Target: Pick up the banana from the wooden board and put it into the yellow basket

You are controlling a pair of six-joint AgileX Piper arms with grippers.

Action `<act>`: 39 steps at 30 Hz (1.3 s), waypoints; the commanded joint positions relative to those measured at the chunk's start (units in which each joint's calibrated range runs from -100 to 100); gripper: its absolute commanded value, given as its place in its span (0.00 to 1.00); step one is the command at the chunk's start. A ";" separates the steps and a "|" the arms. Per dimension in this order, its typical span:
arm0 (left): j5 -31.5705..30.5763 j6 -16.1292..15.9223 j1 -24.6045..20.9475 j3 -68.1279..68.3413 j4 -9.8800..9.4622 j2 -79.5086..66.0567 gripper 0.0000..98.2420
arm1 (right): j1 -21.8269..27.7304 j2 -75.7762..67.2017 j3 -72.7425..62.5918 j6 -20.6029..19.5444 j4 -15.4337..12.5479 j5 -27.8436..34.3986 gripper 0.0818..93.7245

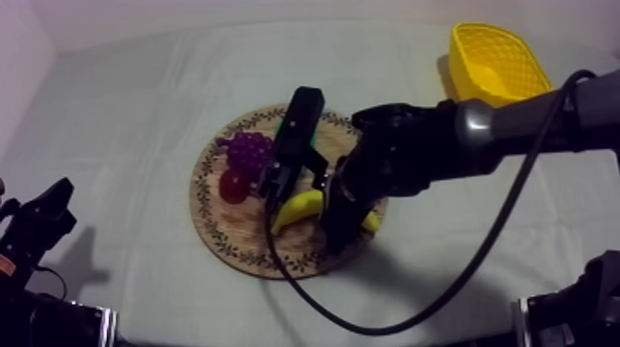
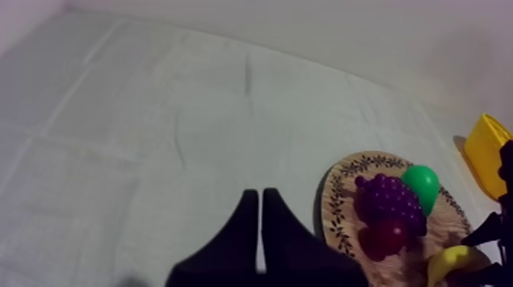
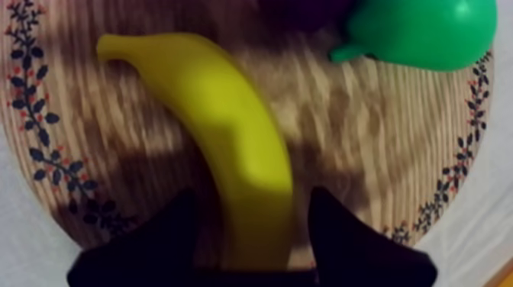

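Observation:
The yellow banana (image 1: 297, 209) lies on the round wooden board (image 1: 214, 221) with the patterned rim. My right gripper (image 1: 334, 212) reaches in from the upper right and hangs low over the banana's right end. Up close, the right gripper (image 3: 252, 233) is open, one black finger on each side of the banana (image 3: 229, 130) with small gaps between. The yellow basket (image 1: 496, 63) stands at the far right. My left gripper (image 1: 41, 217) rests at the near left, and its fingers (image 2: 261, 229) lie together, shut on nothing.
On the board are also purple grapes (image 1: 247, 150), a small red fruit (image 1: 232, 187) and a green pear (image 3: 427, 30) beyond the banana. From the left wrist I see the board (image 2: 336, 198), grapes (image 2: 389, 200), pear (image 2: 421, 185) and basket (image 2: 488, 149).

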 commanded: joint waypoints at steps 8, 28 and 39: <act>-0.05 -0.01 0.01 -0.03 -0.01 0.00 0.00 | 0.58 1.97 -2.04 6.07 -3.27 0.13 0.21; -0.05 -0.02 0.01 -0.03 -0.01 0.00 0.00 | 6.90 -8.81 -10.54 6.44 -5.52 6.96 0.10; -0.05 0.01 0.01 -0.03 -0.01 0.00 0.00 | 17.88 -9.61 -28.65 9.63 -8.34 15.39 0.11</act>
